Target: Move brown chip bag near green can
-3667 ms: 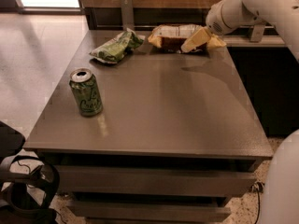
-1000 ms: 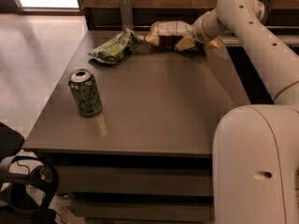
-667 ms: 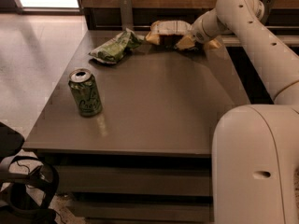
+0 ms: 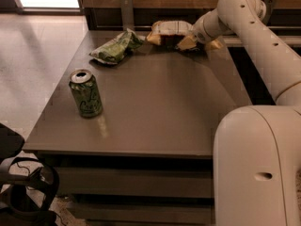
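Across the grey table (image 4: 155,112), the white arm (image 4: 263,46) reaches the far edge, where the brown chip bag (image 4: 170,31) lies with the gripper (image 4: 201,43), fingers apart, at its right end; the green can (image 4: 85,94) stands upright near-left, well apart.

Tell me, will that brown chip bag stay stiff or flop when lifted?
Probably floppy: the brown chip bag looks crinkled and puffy, so it would likely sag and weigh little. Its glossy skin may slip, and on the table it should slide, not roll. The gripper sits at the bag's end, at the table's far edge.
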